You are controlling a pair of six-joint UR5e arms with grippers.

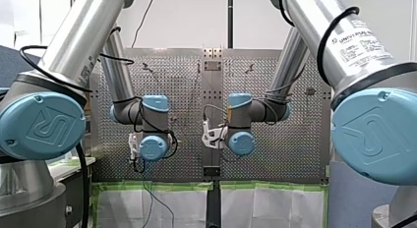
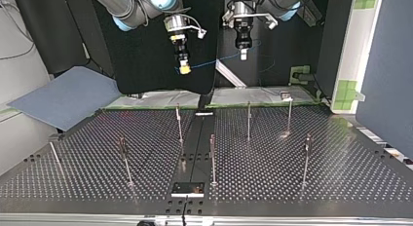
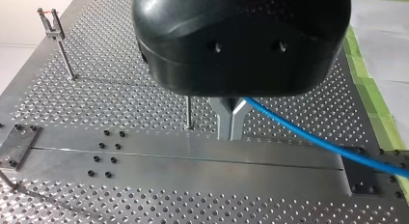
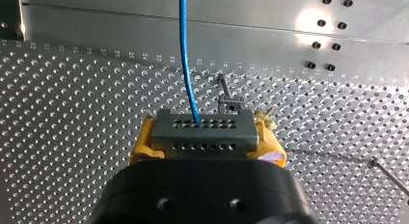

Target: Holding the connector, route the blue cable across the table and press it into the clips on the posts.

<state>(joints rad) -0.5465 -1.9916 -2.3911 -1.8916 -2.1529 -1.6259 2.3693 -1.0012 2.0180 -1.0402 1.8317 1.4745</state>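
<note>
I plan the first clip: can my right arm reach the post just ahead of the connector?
Probably yes: the right gripper holds the connector above the table, and only the blue cable runs near that post.

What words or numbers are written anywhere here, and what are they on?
"UNIVERSAL R...": white sticker on my right arm, cut off; its smaller print is blurred.
"UR": raised logo on the blue cap of my left arm.
Tiny numbers along the table: too small to read.
</note>
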